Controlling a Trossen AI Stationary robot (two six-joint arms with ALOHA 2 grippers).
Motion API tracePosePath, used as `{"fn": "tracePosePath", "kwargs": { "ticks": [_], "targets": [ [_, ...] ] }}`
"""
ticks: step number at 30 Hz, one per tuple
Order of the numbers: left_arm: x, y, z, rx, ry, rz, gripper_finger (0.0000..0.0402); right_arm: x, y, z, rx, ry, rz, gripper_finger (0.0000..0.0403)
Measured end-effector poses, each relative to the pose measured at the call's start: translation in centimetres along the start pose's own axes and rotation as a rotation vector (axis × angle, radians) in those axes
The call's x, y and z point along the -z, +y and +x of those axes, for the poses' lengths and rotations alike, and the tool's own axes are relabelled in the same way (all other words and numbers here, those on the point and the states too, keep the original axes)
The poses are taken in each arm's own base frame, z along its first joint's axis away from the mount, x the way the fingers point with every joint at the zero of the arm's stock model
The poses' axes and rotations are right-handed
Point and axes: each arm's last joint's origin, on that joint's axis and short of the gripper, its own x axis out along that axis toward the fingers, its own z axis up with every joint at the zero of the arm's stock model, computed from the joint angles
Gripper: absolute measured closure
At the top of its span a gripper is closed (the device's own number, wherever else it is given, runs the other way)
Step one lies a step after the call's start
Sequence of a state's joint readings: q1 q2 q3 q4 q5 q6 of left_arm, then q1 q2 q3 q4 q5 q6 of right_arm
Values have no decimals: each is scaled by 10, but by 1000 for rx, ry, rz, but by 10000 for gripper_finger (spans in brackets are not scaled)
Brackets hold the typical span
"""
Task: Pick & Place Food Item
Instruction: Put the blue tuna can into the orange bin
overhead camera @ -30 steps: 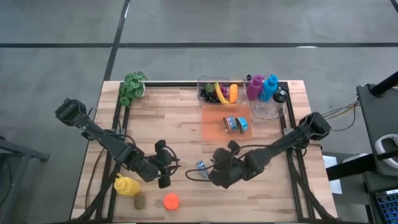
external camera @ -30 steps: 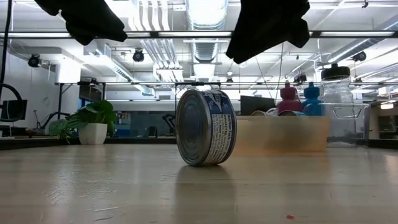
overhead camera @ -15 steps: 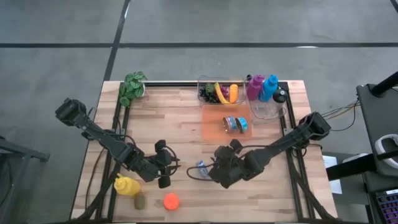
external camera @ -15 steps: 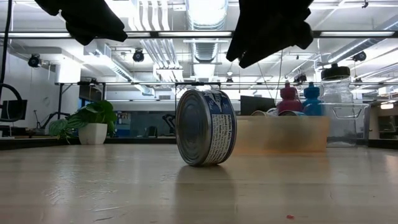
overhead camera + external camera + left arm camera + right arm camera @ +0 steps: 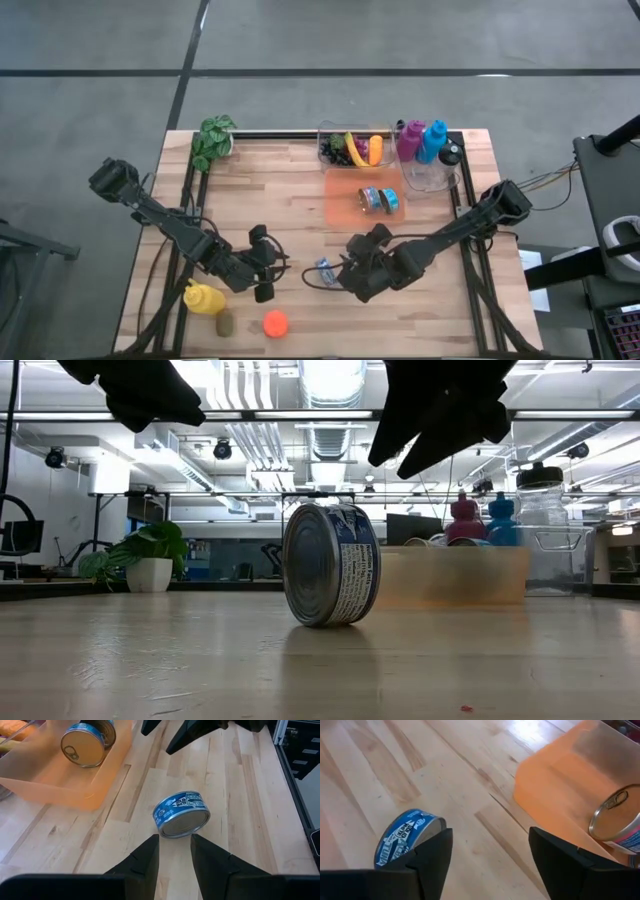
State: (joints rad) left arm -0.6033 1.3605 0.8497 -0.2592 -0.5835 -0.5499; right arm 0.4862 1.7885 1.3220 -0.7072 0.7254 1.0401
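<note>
The left pincer (image 5: 262,262) hangs over the near half of the table (image 5: 280,195), its fingers (image 5: 142,862) set narrow with a slim gap between them and nothing in it. Behind it to its left, at the table's far corner, stands a plant (image 5: 211,140). On the near side of it, by the table's edge, sit a yellow bottle (image 5: 203,298), a small brownish item (image 5: 225,323) and an orange ball (image 5: 275,322).

The can (image 5: 324,269) lies just to the right of that pincer, out in front of its fingertips, resting on its edge on the bare wood, apart from both pincers.

The right pincer (image 5: 358,262) hovers just right of the can and above it, fingers (image 5: 432,852) spread wide and empty; the can shows beside one of them, untouched.

Beyond this pincer, further back on the table, is an orange tray (image 5: 342,205) holding two more cans (image 5: 378,200). Behind the tray stands a clear bin (image 5: 325,133) with fruit, and to its right another clear bin (image 5: 425,178) with a purple bottle (image 5: 410,139) and a blue bottle (image 5: 434,139).
</note>
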Motion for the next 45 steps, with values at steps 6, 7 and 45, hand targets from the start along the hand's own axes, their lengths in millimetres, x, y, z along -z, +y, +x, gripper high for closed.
{"fn": "tracePosePath", "kwargs": {
  "ticks": [6, 7, 45],
  "targets": [
    [0, 0, 0, 0, 0, 0, 284, 1, 0, 1, -22, 47, 30, 112],
    [0, 0, 0, 0, 0, 0, 284, 1, 0, 2, -30, 63, 35, 106],
    [0, 0, 0, 0, 1, -4, 284, -13, 30, 16, -288, 114, 260, 83]
  ]
}}
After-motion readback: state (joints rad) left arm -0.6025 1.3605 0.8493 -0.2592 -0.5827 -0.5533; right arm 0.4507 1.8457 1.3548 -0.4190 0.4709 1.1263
